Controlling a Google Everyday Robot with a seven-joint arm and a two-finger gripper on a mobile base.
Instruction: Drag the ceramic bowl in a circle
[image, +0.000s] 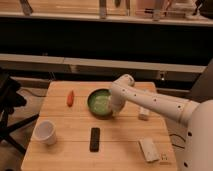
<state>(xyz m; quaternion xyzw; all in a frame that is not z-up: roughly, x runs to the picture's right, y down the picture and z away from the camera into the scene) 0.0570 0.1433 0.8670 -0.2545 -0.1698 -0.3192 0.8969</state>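
Observation:
The ceramic bowl (100, 103) is round and dark green with a paler green inside. It sits on the wooden table (65, 155) near the back middle. My white arm reaches in from the right and bends down over the bowl's right side. My gripper (114, 108) is at the bowl's right rim, mostly hidden behind the wrist.
An orange carrot-like item (70, 98) lies left of the bowl. A white cup (45, 132) stands at the front left. A black remote (94, 139) lies in front of the bowl. Small white objects lie at the right (144, 113) and front right (149, 149). A black chair (7, 102) stands at the left.

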